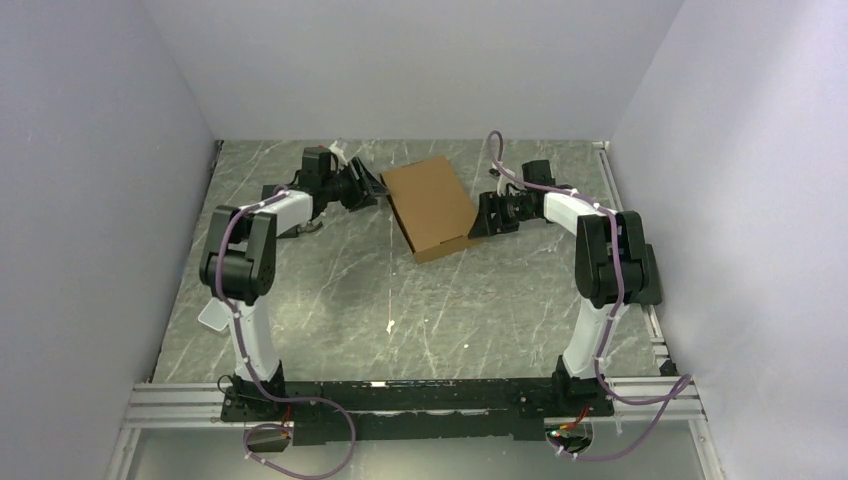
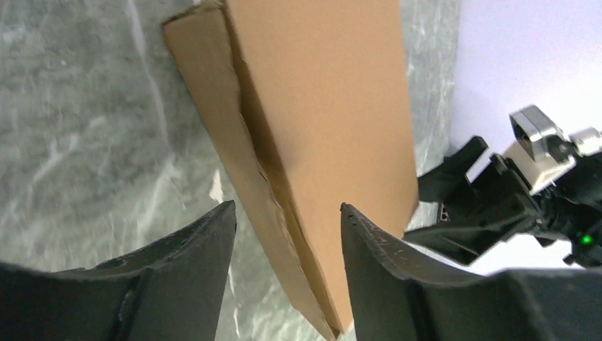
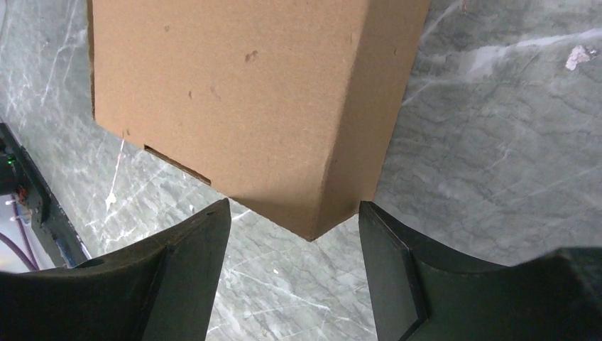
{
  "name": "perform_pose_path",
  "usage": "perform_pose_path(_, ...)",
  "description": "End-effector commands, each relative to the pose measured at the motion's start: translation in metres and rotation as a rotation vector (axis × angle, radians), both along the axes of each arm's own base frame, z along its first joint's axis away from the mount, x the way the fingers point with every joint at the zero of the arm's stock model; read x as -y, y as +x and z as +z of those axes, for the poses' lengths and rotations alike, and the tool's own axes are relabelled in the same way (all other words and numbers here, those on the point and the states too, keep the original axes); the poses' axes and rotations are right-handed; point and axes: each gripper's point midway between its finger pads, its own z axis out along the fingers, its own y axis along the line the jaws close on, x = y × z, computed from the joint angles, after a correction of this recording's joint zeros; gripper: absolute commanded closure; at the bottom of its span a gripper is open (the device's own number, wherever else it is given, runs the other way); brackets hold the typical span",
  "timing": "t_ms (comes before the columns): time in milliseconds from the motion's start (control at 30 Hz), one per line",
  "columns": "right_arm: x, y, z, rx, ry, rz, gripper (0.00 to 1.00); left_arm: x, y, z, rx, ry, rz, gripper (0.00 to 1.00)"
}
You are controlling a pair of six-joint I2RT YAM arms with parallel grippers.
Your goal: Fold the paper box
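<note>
Paper box (image 1: 430,205) plain brown; table (image 1: 330,300) grey marble, white veins; walls (image 1: 420,60) seemingly pale lilac.

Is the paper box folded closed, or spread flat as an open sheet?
Folded closed. The paper box shows a flat lid over side walls, no flap raised. Whether tabs are locked: cannot tell.

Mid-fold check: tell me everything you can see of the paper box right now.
The paper box is plain brown corrugated cardboard, folded up into a shallow rectangle: flat top, low side walls, a narrow slot cut by one edge. It lies skewed on the grey marbled table, far centre. The left hand straddles a side wall and the right hand a corner, both open, neither clearly gripping.
</note>
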Motion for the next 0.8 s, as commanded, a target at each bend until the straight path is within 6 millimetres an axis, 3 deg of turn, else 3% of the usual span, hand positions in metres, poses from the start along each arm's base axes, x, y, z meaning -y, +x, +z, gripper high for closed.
perform_pose_path(0,-0.001,0.013,0.034,0.126,0.005,0.022,0.3,-0.011,-0.009,0.067,0.194,0.016,0.009,0.34)
perform_pose_path(167,-0.004,0.012,0.033,0.113,0.023,0.026,0.3,-0.009,-0.03,0.061,0.153,-0.016,-0.001,0.23)
perform_pose_path(233,-0.004,0.012,0.031,0.106,0.027,0.025,0.3,-0.004,-0.034,0.052,0.124,-0.039,-0.013,0.14)
perform_pose_path(300,-0.004,0.012,0.031,0.104,0.028,0.023,0.3,0.002,-0.035,0.042,0.1,-0.041,-0.023,0.12)
perform_pose_path(633,-0.004,0.012,0.03,0.102,0.027,0.022,0.3,0.044,-0.021,-0.002,-0.01,-0.028,-0.082,0.13)
perform_pose_path(767,-0.003,0.012,0.03,0.103,0.027,0.022,0.3,0.052,-0.016,-0.02,-0.053,-0.028,-0.079,0.22)
